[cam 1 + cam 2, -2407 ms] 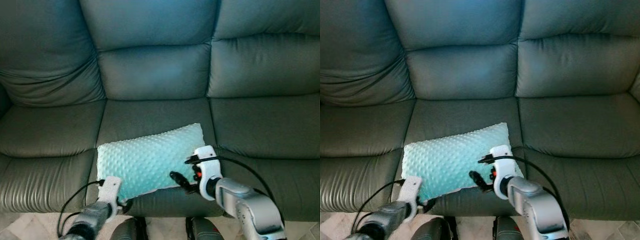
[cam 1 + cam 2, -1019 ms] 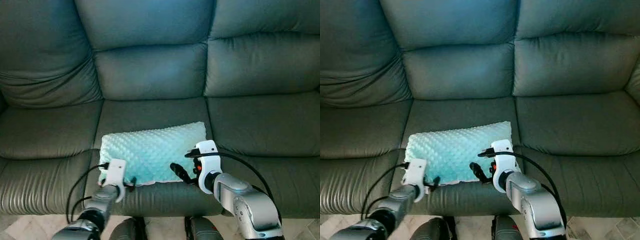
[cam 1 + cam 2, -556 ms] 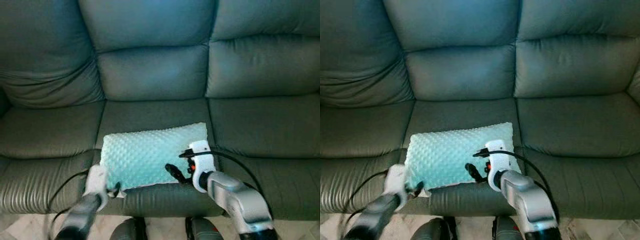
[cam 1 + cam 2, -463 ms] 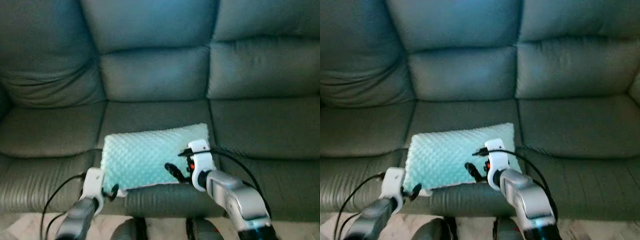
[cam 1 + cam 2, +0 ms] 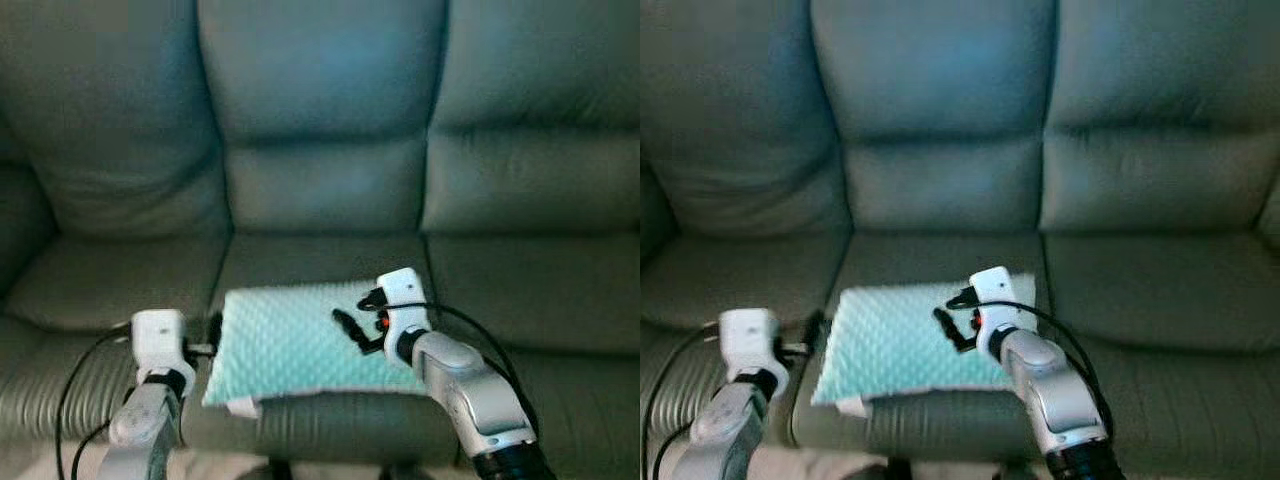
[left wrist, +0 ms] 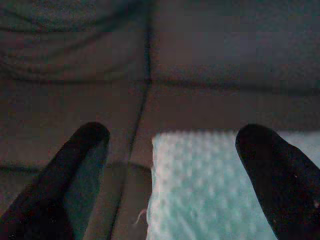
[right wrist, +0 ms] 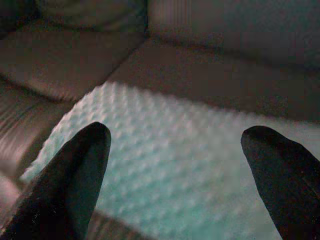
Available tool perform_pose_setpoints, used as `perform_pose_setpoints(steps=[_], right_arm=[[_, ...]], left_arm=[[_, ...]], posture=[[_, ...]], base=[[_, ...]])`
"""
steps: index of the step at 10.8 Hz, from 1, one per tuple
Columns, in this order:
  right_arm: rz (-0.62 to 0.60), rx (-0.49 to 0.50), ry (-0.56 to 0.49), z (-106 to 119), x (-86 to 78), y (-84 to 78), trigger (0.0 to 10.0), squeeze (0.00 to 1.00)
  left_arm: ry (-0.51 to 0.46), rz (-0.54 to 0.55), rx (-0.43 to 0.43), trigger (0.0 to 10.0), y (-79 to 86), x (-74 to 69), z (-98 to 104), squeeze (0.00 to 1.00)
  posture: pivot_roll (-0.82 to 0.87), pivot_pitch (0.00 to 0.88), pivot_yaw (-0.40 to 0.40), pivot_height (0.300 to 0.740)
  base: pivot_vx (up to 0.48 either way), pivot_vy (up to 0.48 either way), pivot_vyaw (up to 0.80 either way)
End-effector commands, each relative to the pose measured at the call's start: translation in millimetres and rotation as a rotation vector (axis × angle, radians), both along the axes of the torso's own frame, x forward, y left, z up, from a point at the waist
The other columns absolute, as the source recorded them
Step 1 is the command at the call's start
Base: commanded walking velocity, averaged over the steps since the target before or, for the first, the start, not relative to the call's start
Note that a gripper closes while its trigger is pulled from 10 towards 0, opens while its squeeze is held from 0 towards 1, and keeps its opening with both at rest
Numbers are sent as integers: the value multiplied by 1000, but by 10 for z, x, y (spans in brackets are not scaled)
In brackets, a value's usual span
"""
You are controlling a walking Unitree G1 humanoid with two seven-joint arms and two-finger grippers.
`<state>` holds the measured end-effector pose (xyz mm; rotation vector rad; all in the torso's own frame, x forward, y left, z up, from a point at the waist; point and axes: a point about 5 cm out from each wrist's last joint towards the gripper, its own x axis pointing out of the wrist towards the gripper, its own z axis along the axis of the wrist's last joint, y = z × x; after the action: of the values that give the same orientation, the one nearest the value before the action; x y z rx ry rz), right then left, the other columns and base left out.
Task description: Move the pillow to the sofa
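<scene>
A mint-green dimpled pillow (image 5: 300,345) lies flat on the middle seat cushion of a dark grey-green leather sofa (image 5: 320,180), near its front edge. My left gripper (image 5: 212,332) hovers open just off the pillow's left end. In the left wrist view the pillow's corner (image 6: 200,180) sits between the spread fingers (image 6: 75,170). My right gripper (image 5: 350,328) is open above the pillow's right half, holding nothing. The right wrist view looks down on the pillow (image 7: 170,175) between both wide-apart fingers (image 7: 75,170).
The sofa has three seat cushions and three back cushions; the left seat (image 5: 110,280) and right seat (image 5: 540,290) lie to either side of the pillow. Black cables (image 5: 80,390) loop from both wrists. The sofa's front edge (image 5: 320,425) is just below the pillow.
The camera has tilted up and the view shifted. Both grippers have lifted off the pillow's front edge; the left now sits at its left end, the right above it. The pillow lies flat.
</scene>
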<state>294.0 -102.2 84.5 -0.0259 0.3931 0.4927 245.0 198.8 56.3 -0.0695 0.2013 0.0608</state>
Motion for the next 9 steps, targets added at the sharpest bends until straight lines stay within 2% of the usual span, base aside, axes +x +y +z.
perform_pose_setpoints(steps=[1,2,5,8,9], right_arm=[[2,-6,-19,-24,1,14,10000,0],[-20,2,-76,13,63,-19,10000,0],[-34,17,-156,57,156,-39,10000,0],[-33,18,-197,71,199,-41,10000,0],[-45,27,-225,95,212,-57,10000,0]], left_arm=[[8,52,10,10000,96,-61,-1,0],[-3,97,9,10000,119,-83,38,0],[-66,185,66,10000,206,-85,176,0],[-91,202,69,10000,142,-41,212,0],[-125,205,103,10000,134,-19,255,0]], posture=[[-204,20,99,740],[-207,0,97,740],[-205,0,88,740],[-210,0,83,740],[-212,0,85,740]], base=[[0,0,0],[0,0,0],[0,0,0],[0,0,0],[0,0,0]])
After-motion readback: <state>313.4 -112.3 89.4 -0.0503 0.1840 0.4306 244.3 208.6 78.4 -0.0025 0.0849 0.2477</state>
